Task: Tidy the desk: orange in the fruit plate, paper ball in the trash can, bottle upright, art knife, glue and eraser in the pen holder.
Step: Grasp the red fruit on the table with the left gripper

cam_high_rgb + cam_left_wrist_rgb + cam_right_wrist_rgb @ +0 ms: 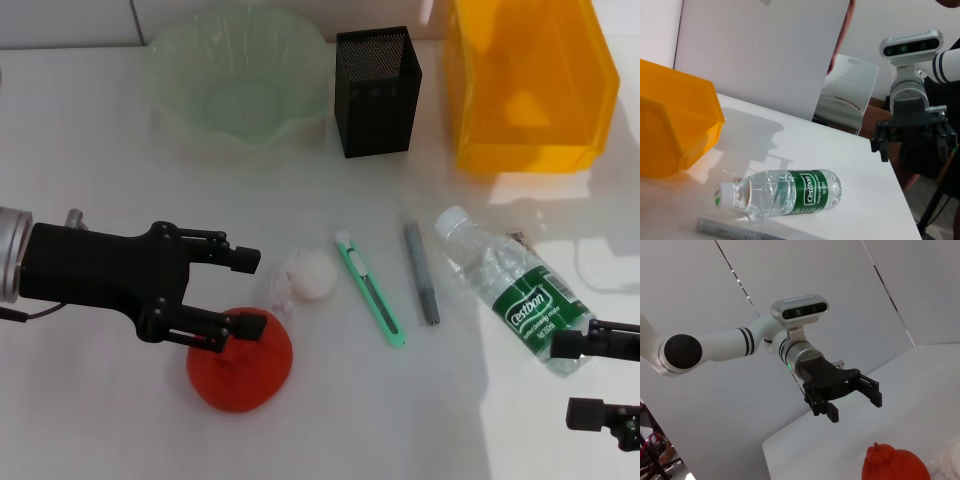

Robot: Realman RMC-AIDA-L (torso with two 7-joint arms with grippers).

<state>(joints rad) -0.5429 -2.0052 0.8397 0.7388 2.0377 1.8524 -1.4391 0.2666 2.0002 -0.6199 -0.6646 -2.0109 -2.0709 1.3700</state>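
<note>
The orange (240,368) sits on the white desk at the front left. My left gripper (247,293) is open and hovers just above it, clearly raised over it in the right wrist view (854,406), where the orange (895,466) also shows. The white paper ball (307,275) lies just right of the orange. A green art knife (370,288) and a grey glue stick (421,272) lie in the middle. The clear bottle (512,290) lies on its side at the right; it also shows in the left wrist view (785,192). My right gripper (565,380) is open, raised near the bottle's base. No eraser is in view.
A pale green fruit plate (170,95) stands at the back left. A black mesh pen holder (377,90) is at the back centre. A yellow bin (525,130) stands at the back right and also shows in the left wrist view (675,130).
</note>
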